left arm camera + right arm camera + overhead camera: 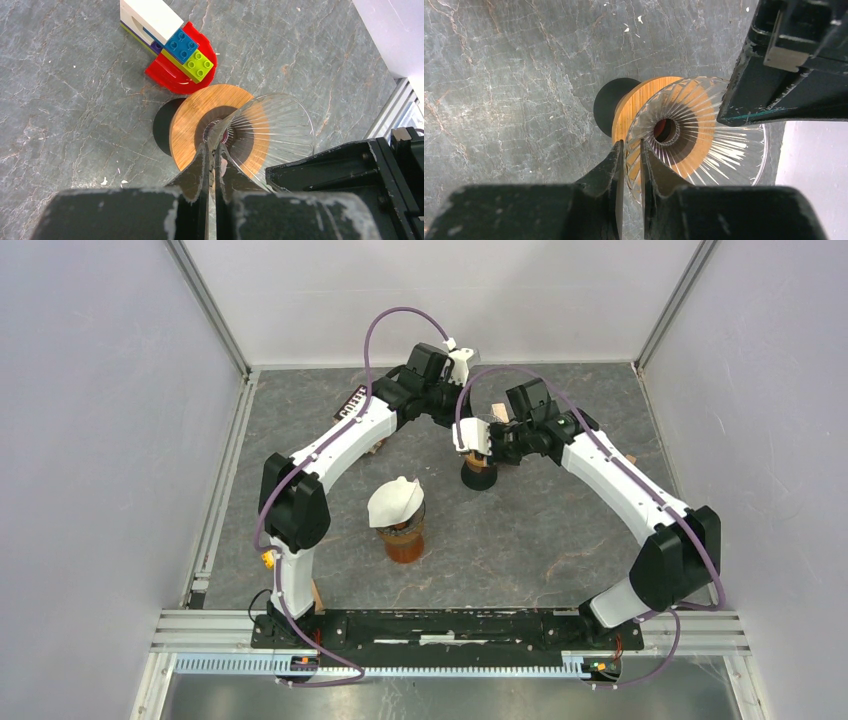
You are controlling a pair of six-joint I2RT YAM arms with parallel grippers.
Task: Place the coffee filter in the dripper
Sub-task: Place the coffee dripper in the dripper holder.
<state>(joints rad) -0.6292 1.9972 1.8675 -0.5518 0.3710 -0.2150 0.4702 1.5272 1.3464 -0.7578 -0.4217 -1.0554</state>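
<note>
The dripper (260, 130) is a clear ribbed glass cone with a wooden collar on a black base; it also shows in the right wrist view (684, 135) and at the table's far middle in the top view (477, 455). My left gripper (216, 150) is shut on the cone's glass wall. My right gripper (630, 150) is shut on the glass wall from the other side. In the top view the left gripper (462, 405) and right gripper (492, 440) meet over it. The white paper coffee filter (395, 500) rests on an amber cup (404, 540), apart from both grippers.
A red toy-brick plate with blue, green and white bricks (182, 52) lies just beyond the dripper. A "COFFEE" sign (350, 400) lies under the left arm. White walls and metal rails (225, 470) bound the grey stone-pattern table.
</note>
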